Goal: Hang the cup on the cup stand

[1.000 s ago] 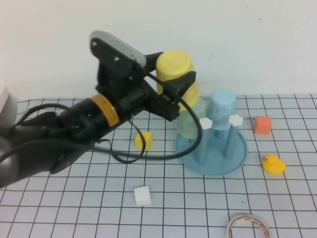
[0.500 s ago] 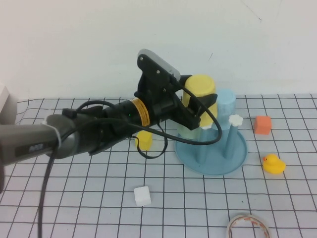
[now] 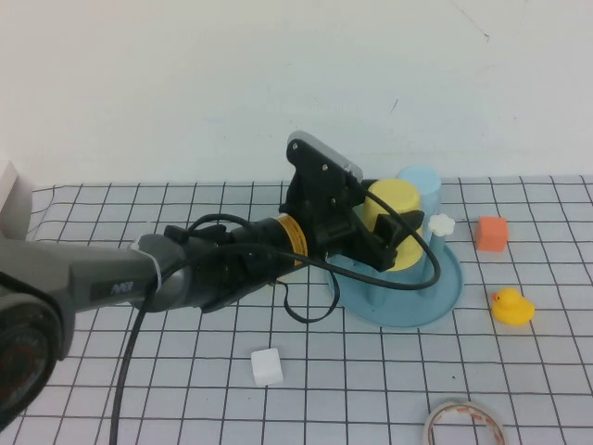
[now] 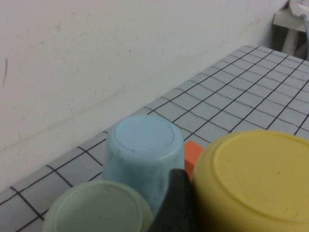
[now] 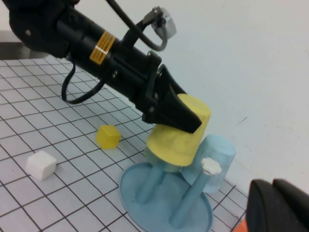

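Nearest, clear of the work: a tape roll [image 3: 460,419], white cube [image 3: 266,366] and duck [image 3: 511,306]. Further in, left gripper [image 3: 387,234] clamped on the inverted yellow cup [image 3: 397,222], held mouth-down over the stand [image 3: 445,289], probably so as to slip onto a peg; right gripper [image 5: 281,203] off to the side, apparently closed on nothing. Behind, crowding the drop: green cup [image 4: 99,209], blue cup [image 3: 420,181], a free capped peg [image 3: 443,223], orange block [image 3: 492,233] beyond.
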Tool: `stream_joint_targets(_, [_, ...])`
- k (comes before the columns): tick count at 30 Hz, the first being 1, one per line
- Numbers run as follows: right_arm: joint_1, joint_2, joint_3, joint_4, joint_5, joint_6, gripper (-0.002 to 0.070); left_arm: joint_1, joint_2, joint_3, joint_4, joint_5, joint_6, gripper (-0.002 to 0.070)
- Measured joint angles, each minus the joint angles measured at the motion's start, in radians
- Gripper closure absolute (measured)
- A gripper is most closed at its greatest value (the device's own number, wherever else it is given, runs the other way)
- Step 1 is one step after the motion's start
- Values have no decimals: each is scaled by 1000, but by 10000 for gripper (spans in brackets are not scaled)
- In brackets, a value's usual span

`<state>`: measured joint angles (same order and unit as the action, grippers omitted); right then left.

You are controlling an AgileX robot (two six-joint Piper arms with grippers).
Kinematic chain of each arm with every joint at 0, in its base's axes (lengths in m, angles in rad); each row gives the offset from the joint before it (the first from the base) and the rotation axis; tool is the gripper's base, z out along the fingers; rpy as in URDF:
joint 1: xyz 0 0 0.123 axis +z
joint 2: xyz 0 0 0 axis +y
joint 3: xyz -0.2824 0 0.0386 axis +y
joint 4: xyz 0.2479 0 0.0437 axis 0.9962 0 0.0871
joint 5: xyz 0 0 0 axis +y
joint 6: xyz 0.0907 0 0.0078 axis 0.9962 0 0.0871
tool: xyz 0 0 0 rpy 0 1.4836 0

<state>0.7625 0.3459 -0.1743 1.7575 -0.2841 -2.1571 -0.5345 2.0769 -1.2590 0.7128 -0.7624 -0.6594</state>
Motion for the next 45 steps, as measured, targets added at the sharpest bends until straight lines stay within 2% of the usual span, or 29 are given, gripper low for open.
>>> stream_joint_targets(9, [0,0,0,2,0,0,678,0,14,0,-45,30,0,118])
stream_joint_targets(10, [0,0,0,2,0,0,678,0,14,0,-45,32,0,108])
stream_joint_targets(13, [0,0,0,2,0,0,678,0,14,0,-45,34,0,19])
stream_joint_targets(18, [0,0,0,2,0,0,678,0,-27,0,-39,98,0,-1])
stream_joint_targets(20, [0,0,0,2,0,0,678,2,-72,0,-21,168,0,28])
stream_joint_targets(23, [0,0,0,2,0,0,678,2,-167,0,61,306,-2,131])
stream_joint_targets(29, [0,0,0,2,0,0,678,2,-404,0,238,592,-60,460])
stream_joint_targets(32, [0,0,0,2,0,0,678,2,-549,0,270,735,-76,604])
stream_joint_targets(34, [0,0,0,2,0,0,678,2,-637,0,273,819,-79,645])
stream_joint_targets(39, [0,0,0,2,0,0,678,2,-845,0,222,1073,-79,671])
stream_joint_targets(42, [0,0,0,2,0,0,678,2,-962,0,123,1235,-53,674])
stream_joint_targets(45, [0,0,0,2,2,0,678,4,-1049,0,-34,1386,24,675])
